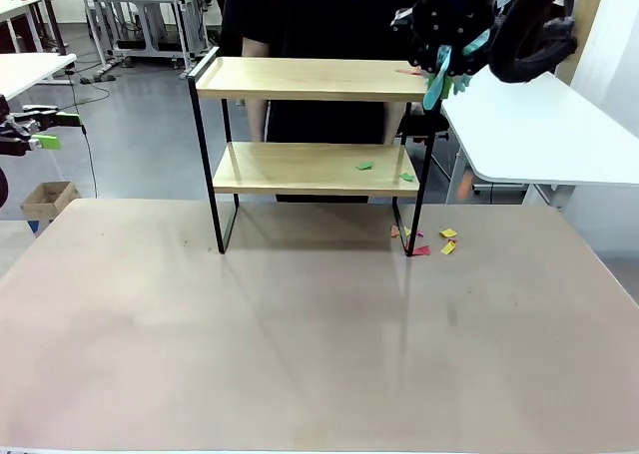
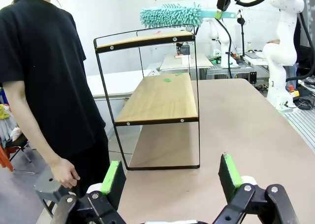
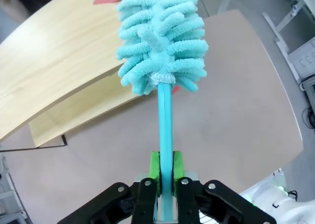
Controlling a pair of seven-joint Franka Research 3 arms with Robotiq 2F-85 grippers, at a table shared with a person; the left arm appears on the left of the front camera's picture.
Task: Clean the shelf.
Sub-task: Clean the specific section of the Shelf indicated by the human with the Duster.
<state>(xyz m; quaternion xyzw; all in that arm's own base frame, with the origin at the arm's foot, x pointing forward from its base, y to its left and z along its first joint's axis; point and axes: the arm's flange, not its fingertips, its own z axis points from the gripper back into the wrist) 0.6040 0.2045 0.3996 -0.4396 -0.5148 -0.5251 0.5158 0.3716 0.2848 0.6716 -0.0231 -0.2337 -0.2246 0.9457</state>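
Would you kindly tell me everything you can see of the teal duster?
The duster has a fluffy teal head of thick, noodle-like strands on a flat teal handle that looks plastic. The right pincer is shut on the handle between its green pads. The head lies over the right end of the shelf, at its top board; whether it touches the wood is unclear.

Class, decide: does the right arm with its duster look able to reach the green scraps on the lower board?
Probably yes: the top board covers the scraps from above, but the shelf is open in front.
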